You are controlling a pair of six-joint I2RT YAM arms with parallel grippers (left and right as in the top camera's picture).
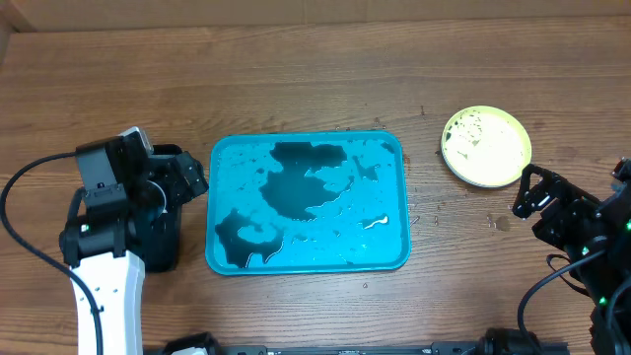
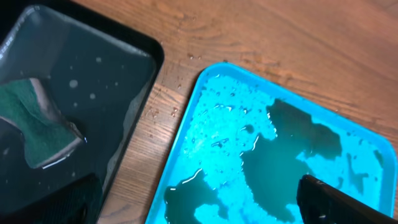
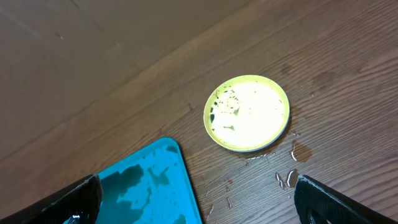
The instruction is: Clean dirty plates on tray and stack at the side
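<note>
On the surface [image 1: 296, 79], the wet tray [image 1: 389, 247] sits centre, with a speckled plate [image 1: 486, 146] well to its right. A black tray [image 2: 93, 74] holding a sponge [image 2: 37, 127] sits just left. Left pincer [image 1: 194, 176] and right pincer [image 1: 523, 193] are both released and empty.

A robotics lab bench staged as a washing-up station: a cabled left arm [image 1: 104, 237] and right arm [image 1: 582, 222] flank a wood-grain table [image 1: 296, 79] bearing a wet turquoise tray [image 1: 380, 251] and, at left, a black tray [image 2: 155, 59] holding a green sponge [image 2: 34, 121].

Both are seen spread wide: left gripper [image 1: 195, 176] is pointed toward the robot's right, right gripper [image 1: 523, 192] is angled forward-left.
</note>
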